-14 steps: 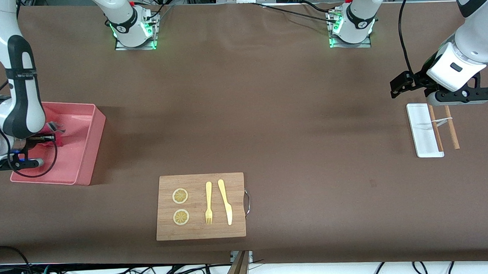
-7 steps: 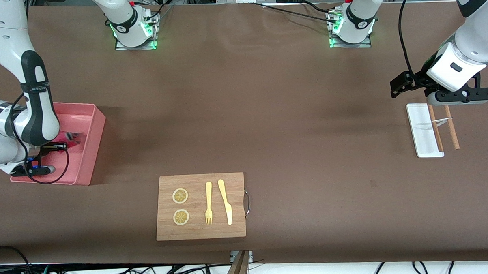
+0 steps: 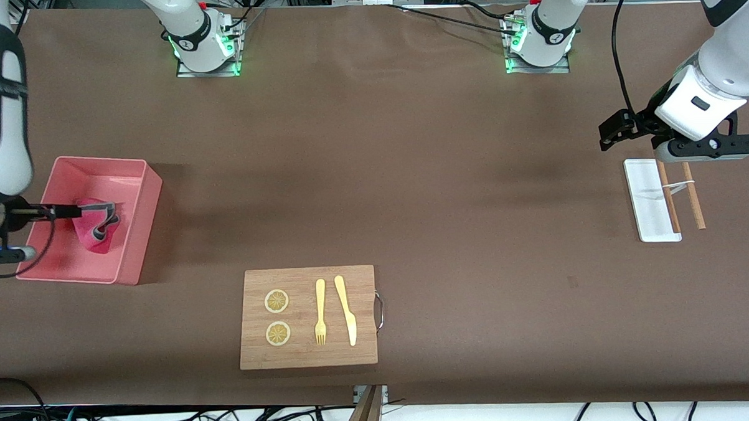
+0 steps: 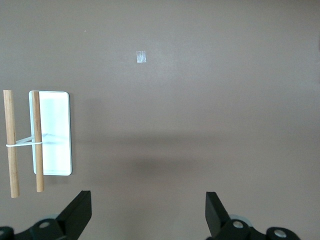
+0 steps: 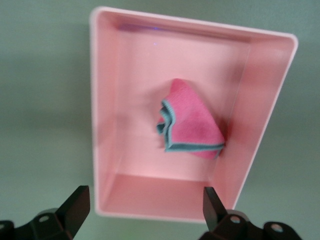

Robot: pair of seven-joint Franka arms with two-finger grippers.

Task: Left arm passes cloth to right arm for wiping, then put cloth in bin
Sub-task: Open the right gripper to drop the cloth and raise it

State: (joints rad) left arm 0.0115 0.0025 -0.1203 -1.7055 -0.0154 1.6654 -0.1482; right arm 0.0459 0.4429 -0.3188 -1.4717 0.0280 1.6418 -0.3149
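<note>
The magenta-pink cloth [image 3: 96,227] with grey edging lies crumpled inside the salmon-pink bin [image 3: 143,231] at the right arm's end of the table. It also shows in the right wrist view [image 5: 192,125], lying free on the floor of the bin [image 5: 106,125]. My right gripper [image 3: 54,231] hangs above the bin, open and empty [image 5: 145,200]. My left gripper [image 3: 702,152] is open and empty [image 4: 148,202]. It waits above the table by the white tray at the left arm's end.
A small white tray [image 3: 649,201] with two wooden chopsticks [image 3: 692,196] lies under the left gripper; the tray also shows in the left wrist view [image 4: 52,132]. A wooden cutting board [image 3: 308,317] with two lemon slices, a fork and a knife sits near the front camera.
My right gripper has let go of the cloth and risen from the bin. The cloth now lies uncovered in the bin. The left arm has not moved.
</note>
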